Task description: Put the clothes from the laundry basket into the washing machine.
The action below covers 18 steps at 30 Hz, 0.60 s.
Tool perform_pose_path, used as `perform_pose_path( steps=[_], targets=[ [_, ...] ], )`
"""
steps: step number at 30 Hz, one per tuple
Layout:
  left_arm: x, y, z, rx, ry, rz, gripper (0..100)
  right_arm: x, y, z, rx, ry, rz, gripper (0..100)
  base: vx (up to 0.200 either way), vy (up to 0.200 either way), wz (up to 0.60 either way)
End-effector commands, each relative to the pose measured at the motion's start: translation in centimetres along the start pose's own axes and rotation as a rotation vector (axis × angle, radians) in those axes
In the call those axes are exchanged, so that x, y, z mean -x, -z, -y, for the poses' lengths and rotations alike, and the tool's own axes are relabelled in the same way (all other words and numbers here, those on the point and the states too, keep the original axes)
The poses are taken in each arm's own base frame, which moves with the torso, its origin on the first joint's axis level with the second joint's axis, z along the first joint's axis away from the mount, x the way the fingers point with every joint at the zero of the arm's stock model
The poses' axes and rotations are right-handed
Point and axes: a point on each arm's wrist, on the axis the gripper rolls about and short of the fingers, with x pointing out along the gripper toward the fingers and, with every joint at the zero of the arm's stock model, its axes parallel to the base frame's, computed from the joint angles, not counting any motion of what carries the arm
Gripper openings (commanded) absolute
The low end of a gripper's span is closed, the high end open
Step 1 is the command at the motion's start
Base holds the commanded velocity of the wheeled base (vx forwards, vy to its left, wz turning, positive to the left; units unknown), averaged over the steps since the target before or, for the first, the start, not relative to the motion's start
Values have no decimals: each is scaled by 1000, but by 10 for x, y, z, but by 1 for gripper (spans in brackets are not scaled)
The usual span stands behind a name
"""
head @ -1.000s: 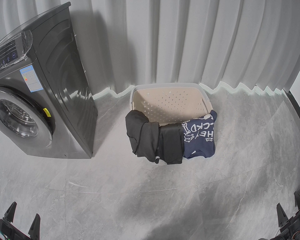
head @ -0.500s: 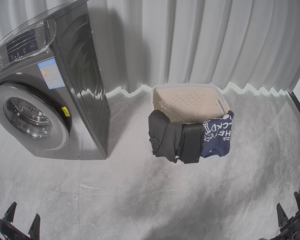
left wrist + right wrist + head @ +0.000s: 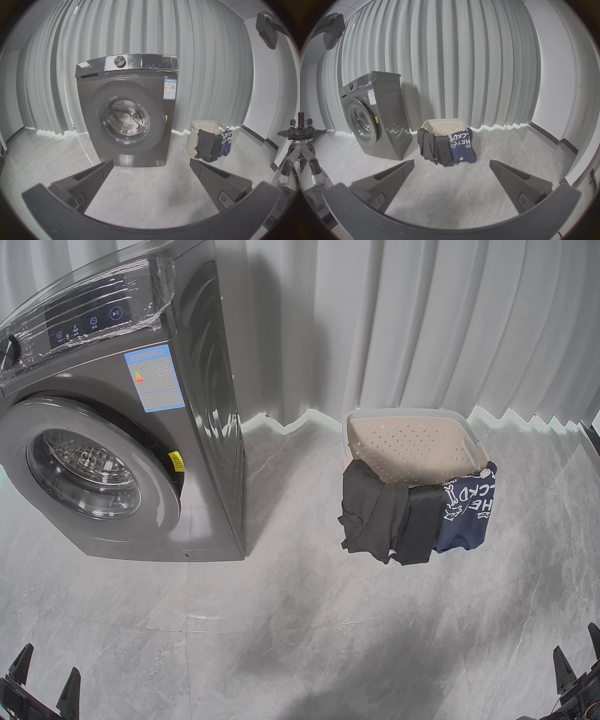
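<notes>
Head view: laundry basket (image 3: 415, 443) on the floor (image 3: 300, 615), right of the washing machine (image 3: 125, 446), clothes (image 3: 384, 518) draped over its near rim. Left wrist view: left gripper (image 3: 150, 162), jaws apart and empty. Right wrist view: right gripper (image 3: 450, 162), the same.

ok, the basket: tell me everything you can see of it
The basket is a pale beige plastic tub with a lighter rim and small star-shaped holes in its walls. It stands upright on the floor by the curtain, right of the washer and apart from it. Over its near rim hang dark clothes and a navy shirt with white print.
</notes>
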Motion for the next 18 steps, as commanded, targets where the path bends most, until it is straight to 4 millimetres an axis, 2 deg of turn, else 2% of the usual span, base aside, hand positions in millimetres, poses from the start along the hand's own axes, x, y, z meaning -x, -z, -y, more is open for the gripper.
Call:
perform_pose_path(
  steps=[1, 16, 18],
  targets=[
    [0, 5, 0, 0, 0, 2, 100, 0, 5, 0, 0, 0, 1, 100, 0, 200, 0],
    [0, 5, 0, 0, 2, 2, 100, 0, 5, 0, 0, -2, 1, 100, 0, 200, 0],
    [0, 5, 0, 0, 2, 2, 100, 0, 5, 0, 0, -2, 1, 100, 0, 0, 0]
  ],
)
